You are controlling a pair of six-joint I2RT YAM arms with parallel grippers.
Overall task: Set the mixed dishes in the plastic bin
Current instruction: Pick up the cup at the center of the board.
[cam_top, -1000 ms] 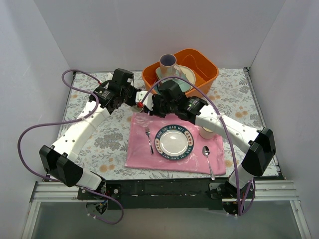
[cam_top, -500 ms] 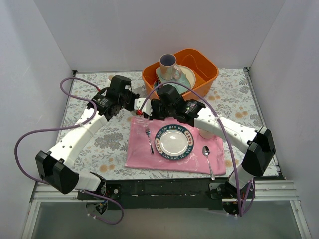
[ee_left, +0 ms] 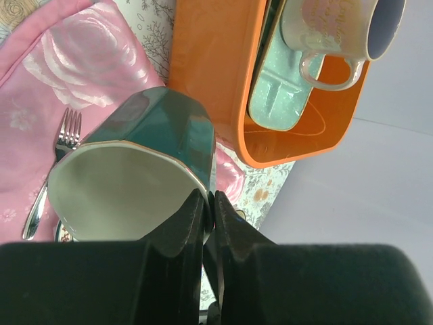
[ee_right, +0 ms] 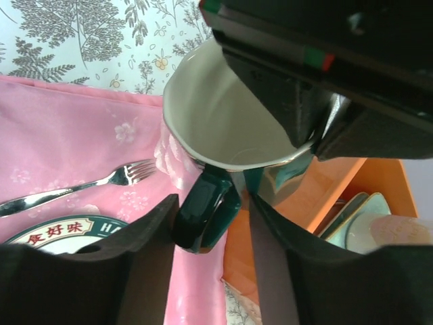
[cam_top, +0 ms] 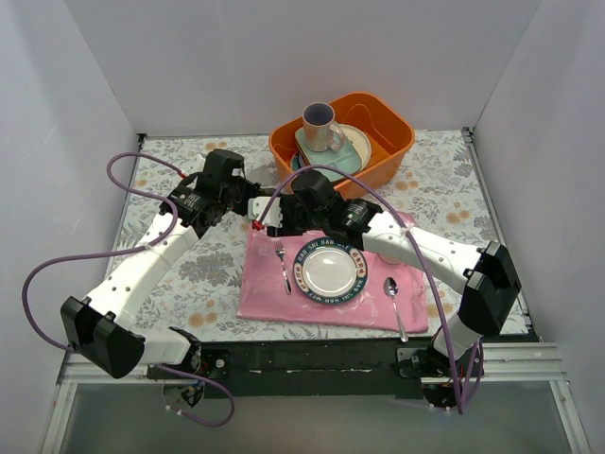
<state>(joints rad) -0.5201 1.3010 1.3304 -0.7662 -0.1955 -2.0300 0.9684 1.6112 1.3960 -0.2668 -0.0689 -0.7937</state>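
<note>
Your left end effector [ee_left: 208, 203] is clenched on the rim of the dark green mug [ee_left: 162, 135]. It holds the mug tipped above the far left corner of the pink cloth [cam_top: 274, 298], just short of the plastic bin [cam_top: 392, 142]. Your right end effector [ee_right: 211, 223] is released, with its fingers straddling the mug's handle without pinching it. On the cloth below lie a fork [cam_top: 283, 265], a white plate with a lettered rim [cam_top: 329, 270] and a spoon [cam_top: 394, 295]. The bin's near wall stands between the mug and the bin's inside. In the bin, a lavender-lined mug [cam_top: 321, 128] sits on a pale mint squarish plate [cam_top: 357, 149].
</note>
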